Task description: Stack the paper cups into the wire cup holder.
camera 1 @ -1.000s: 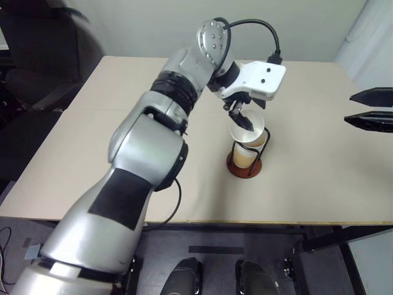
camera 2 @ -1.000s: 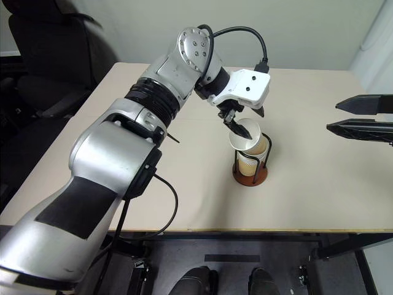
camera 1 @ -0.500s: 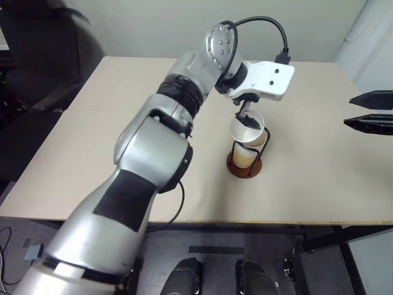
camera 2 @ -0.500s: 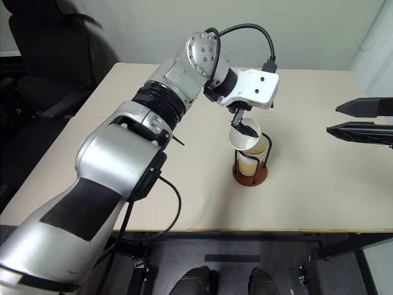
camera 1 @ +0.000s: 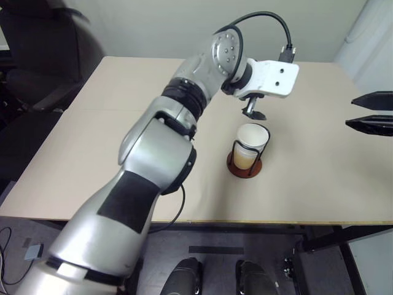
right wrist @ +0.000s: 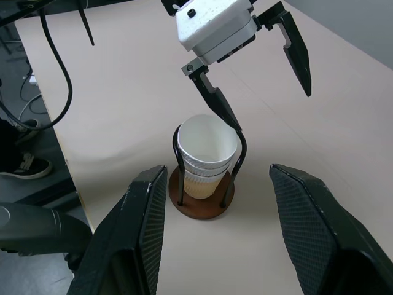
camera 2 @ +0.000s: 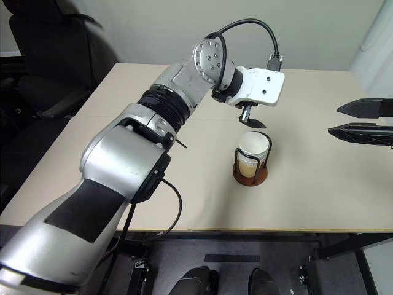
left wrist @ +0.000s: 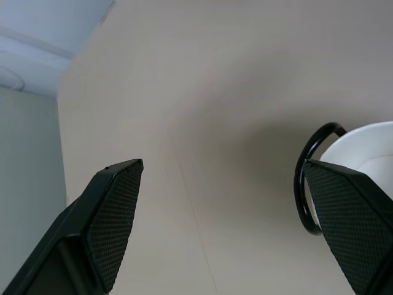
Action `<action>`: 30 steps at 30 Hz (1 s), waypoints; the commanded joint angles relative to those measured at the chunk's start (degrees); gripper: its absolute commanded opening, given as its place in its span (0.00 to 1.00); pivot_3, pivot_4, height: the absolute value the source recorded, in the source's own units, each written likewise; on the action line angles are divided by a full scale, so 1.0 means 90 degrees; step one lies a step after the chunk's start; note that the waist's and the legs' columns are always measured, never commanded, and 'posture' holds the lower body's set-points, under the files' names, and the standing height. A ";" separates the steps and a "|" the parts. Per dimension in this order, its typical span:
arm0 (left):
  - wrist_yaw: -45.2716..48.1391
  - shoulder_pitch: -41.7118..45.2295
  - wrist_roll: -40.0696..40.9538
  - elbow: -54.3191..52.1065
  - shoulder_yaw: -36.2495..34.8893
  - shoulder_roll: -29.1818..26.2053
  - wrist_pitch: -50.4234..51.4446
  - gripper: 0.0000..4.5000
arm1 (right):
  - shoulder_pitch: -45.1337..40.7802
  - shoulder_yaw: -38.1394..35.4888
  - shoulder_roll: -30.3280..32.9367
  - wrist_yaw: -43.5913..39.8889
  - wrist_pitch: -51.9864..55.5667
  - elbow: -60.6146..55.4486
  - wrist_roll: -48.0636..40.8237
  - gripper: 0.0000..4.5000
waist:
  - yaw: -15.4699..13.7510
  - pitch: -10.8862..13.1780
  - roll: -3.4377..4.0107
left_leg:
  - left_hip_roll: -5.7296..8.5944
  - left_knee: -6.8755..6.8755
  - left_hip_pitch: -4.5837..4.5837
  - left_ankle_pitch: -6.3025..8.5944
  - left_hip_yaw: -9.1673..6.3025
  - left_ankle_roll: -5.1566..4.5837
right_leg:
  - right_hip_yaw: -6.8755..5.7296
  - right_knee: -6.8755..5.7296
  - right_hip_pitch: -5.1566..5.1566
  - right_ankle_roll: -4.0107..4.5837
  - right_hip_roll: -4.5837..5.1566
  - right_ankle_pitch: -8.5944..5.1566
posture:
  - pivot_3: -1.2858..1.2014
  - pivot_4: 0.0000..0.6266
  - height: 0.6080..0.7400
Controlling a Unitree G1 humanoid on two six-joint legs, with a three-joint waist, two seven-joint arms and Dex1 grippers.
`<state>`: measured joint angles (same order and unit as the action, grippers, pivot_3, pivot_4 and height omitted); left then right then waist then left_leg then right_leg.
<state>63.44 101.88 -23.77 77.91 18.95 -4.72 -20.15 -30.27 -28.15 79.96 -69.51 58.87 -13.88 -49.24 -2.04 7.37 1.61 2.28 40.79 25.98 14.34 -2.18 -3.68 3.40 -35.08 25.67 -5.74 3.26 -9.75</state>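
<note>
Silver-grey robot arm with black bands and a white wrist housing

The left arm's glossy silver shells (camera 1: 147, 153) carried a black panel and ribbed black joint rings; a round screw-dotted disc capped the wrist, where a black cable (camera 1: 270, 21) looped into a white box. The left claw (right wrist: 258, 70) and right claw (right wrist: 215, 233) had slim black fingers with cross-hatched pads.

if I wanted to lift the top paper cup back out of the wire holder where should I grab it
Pinch the top paper cup at its white rim from above, one finger inside. The wire cup holder fences its sides, and only the open rim stands clear above the stack.
</note>
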 commanded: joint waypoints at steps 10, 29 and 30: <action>0.2051 -0.0140 0.1846 -0.0194 -0.1826 -0.0970 0.1078 0.99 | 0.0313 -0.0117 -0.0199 0.0245 -0.0189 -0.0349 0.0055 0.59 | 0.0023 -0.0002 0.0004 | -0.0005 0.0002 -0.0004 0.0000 -0.0001 0.0001 | 0.0003 -0.0008 0.0002 0.0002 -0.0006 -0.0001 | 0.52 0.24 1.00; 0.2907 -0.1504 0.3388 -0.1656 -0.2828 -0.3044 0.4147 0.99 | -0.0020 0.1806 -0.1300 0.0639 -0.1779 0.0586 0.1565 0.59 | 0.0072 -0.0005 0.0017 | 0.0007 0.0026 -0.0010 -0.0041 -0.0003 -0.0007 | -0.0029 -0.0045 0.0004 0.0022 -0.0028 0.0019 | 0.52 0.24 1.00; 0.2884 -0.1533 0.3400 -0.1677 -0.2826 -0.3077 0.4173 0.99 | -0.0079 0.1839 -0.1323 0.0646 -0.1768 0.0590 0.1577 0.59 | 0.0075 -0.0005 0.0018 | 0.0002 0.0025 -0.0012 -0.0041 -0.0008 -0.0007 | -0.0015 -0.0042 0.0000 0.0025 -0.0013 0.0019 | 0.52 0.24 1.00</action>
<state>89.58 87.86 5.58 64.97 -6.02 -31.50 16.69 -29.38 -11.51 67.76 -63.47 43.84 -8.23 -35.62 -1.37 7.32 1.77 2.31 41.01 25.87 13.97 -2.25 -3.74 3.26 -35.44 25.64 -5.52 3.13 -9.58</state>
